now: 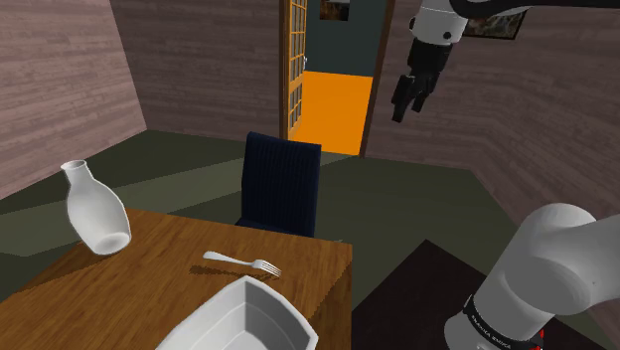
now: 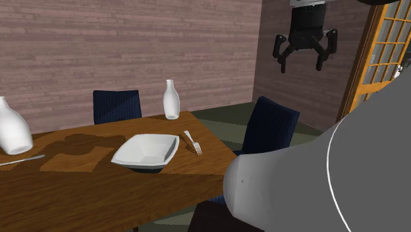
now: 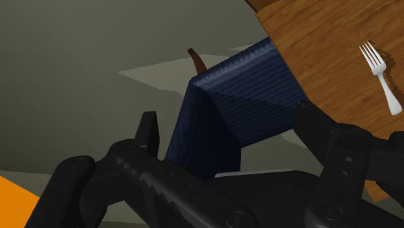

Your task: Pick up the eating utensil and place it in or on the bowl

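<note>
My claw [image 2: 302, 64] hangs high, fingers apart and empty; the fork [image 2: 191, 141] lies untouched on the table [image 2: 99, 191] beside the bowl [image 2: 164, 153].

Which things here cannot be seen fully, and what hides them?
- Shoulder view: the white square bowl is cut off by the bottom edge.
- Second exterior view: the white robot arm covers the wooden table's near corner; a thin grey utensil runs off the left edge, type unclear.
- Wrist view: the black end effector covers the navy chair's lower part.
</note>
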